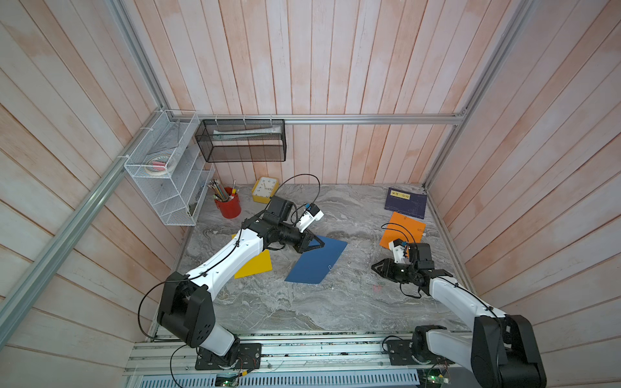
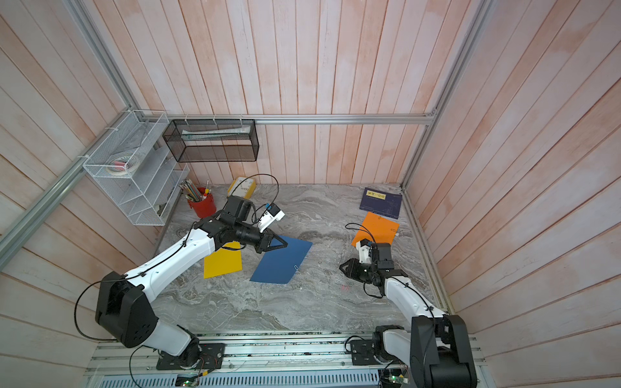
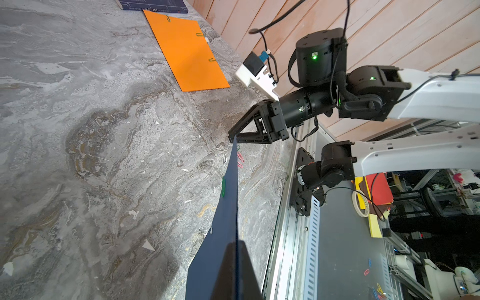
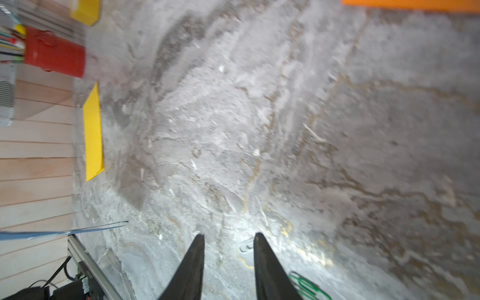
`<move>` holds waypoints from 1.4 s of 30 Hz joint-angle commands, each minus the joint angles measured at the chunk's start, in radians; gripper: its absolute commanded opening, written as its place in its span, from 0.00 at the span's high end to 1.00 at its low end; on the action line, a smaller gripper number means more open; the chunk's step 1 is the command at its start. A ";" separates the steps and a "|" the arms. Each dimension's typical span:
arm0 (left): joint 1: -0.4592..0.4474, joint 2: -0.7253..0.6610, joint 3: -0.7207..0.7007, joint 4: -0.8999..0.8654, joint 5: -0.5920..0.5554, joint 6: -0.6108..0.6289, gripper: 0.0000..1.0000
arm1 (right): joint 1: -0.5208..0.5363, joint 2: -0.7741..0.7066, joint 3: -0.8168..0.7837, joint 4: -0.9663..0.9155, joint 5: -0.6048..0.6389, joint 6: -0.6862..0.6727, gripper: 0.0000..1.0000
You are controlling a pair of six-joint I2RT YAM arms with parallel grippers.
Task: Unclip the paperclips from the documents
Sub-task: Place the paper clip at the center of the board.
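3 docs, all thin flat rect. sheets: yellow doc (image 1: 255,267), blue doc (image 1: 312,265), orange doc (image 1: 403,228). Yellow & orange lie flat on the grey marbled surface (image 1: 302,302). Yellow is at the L side, partly covered by the L arm. Orange is at the R side, just in front of a navy booklet (image 1: 406,201). Blue is above mid-surface; the L gripper (image 1: 321,245) is closed on its far corner, which is raised, the rest hanging clear of the surface.

Clips, tiny bent wire:
- 3 edge clips (image 3: 199,34) on the orange doc.
- On the blue doc, 1 silvery clip (image 1: 331,267) at the near edge and 1 green clip (image 3: 223,185) on another edge.
- Loose by the R gripper (image 4: 228,235): a loose silvery clip (image 4: 246,246), a reddish clip (image 3: 240,157), loose green clips (image 4: 309,285). Total unclear, too blurred.

R gripper is low over the surface, fingers apart at a narrowish gap, holding nothing. The loose silvery clip lies just beside one tip.

Back L, well apart: red cup (image 1: 229,206) w/ pencils, yellow clock (image 1: 265,189), white wire rack (image 1: 168,168), black mesh basket (image 1: 242,141).
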 commanded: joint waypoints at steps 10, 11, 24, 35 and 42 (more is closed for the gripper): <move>0.052 -0.063 -0.025 0.203 0.183 -0.081 1.00 | 0.215 -0.080 0.028 0.438 -0.301 -0.087 0.41; 0.053 -0.062 -0.019 0.208 0.194 -0.084 1.00 | 0.233 -0.066 0.035 0.466 -0.305 -0.097 0.40; 0.053 -0.051 -0.005 0.232 0.270 -0.102 1.00 | 0.258 0.104 0.127 0.746 -0.465 -0.100 0.35; 0.053 -0.040 -0.013 0.279 0.273 -0.129 1.00 | 0.281 0.237 0.097 1.109 -0.606 0.150 0.58; 0.052 -0.031 -0.016 0.291 0.270 -0.135 1.00 | 0.294 0.262 0.096 1.158 -0.623 0.189 0.83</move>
